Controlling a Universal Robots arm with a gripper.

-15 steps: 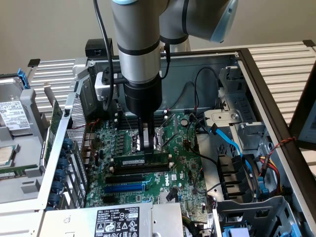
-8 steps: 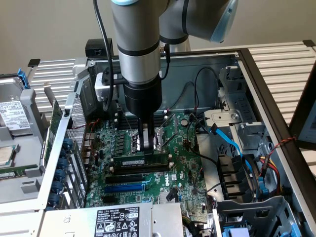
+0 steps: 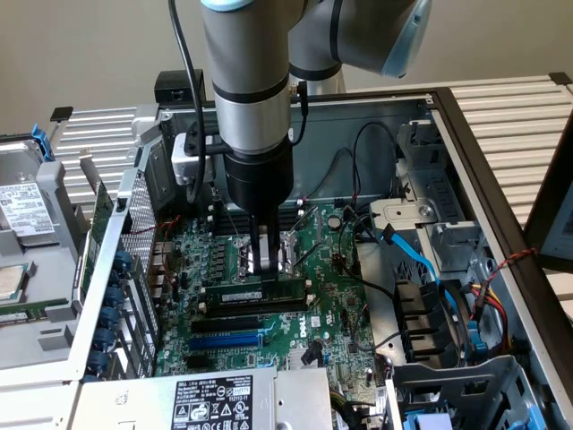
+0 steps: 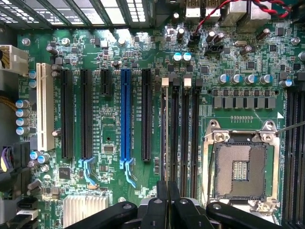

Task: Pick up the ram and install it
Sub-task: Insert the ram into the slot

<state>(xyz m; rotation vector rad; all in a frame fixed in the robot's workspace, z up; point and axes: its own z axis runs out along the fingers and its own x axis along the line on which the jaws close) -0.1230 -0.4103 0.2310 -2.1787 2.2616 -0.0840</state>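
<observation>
Exterior view: end effector (image 3: 260,271) closed; ram (image 3: 255,293) directly beneath it.

Arm (image 3: 246,81): silver-grey cylindrical links, pale blue joint cap (image 3: 407,40), black wrist collar (image 3: 258,175). Black cable (image 3: 182,63) runs down the side, white-grey box (image 3: 185,157) mounted beside the collar. Gripper (image 3: 261,269): slim metal fingers (image 3: 267,255), black linkage bars (image 4: 107,214) with round pivot pins.
</observation>
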